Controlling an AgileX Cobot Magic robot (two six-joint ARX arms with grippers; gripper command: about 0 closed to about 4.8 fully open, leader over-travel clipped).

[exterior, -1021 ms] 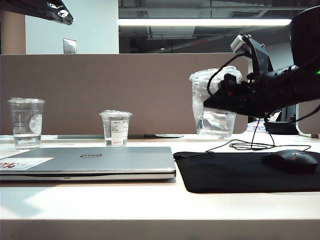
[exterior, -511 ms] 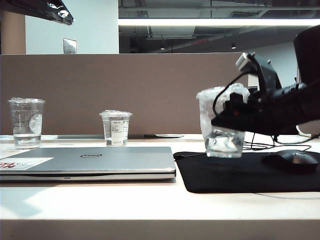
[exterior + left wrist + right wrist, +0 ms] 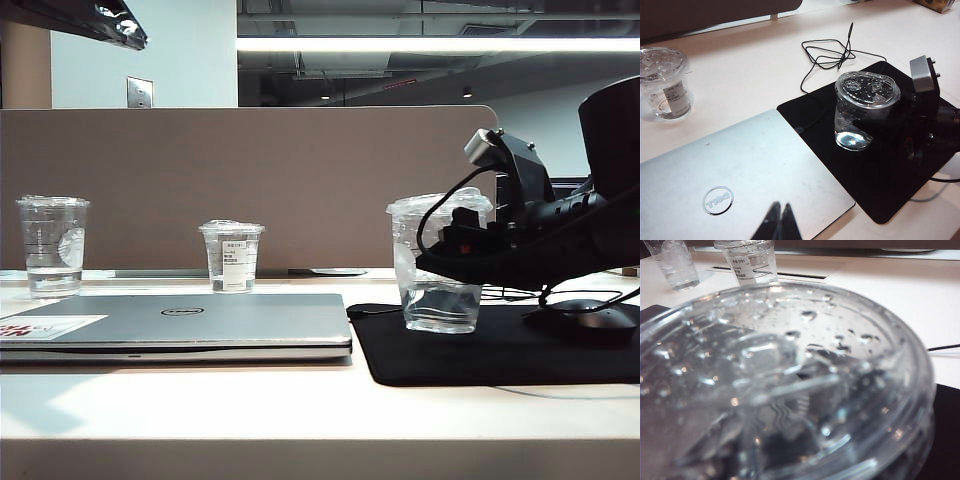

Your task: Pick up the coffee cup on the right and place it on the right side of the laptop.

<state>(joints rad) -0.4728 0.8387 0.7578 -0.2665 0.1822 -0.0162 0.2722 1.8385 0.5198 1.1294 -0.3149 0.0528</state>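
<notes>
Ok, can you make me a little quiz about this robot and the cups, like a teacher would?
1. True or false: the coffee cup stands on the laptop.
2. Which gripper is closed around the coffee cup? A. left gripper B. right gripper
3. Besides the coffee cup, how many other clear cups stand on the table?

Key
1. False. It is over the black mouse mat, to the right of the laptop.
2. B. The left gripper hangs shut over the laptop lid, holding nothing.
3. Two: the cup with a round sticker and the cup with a white label.
</notes>
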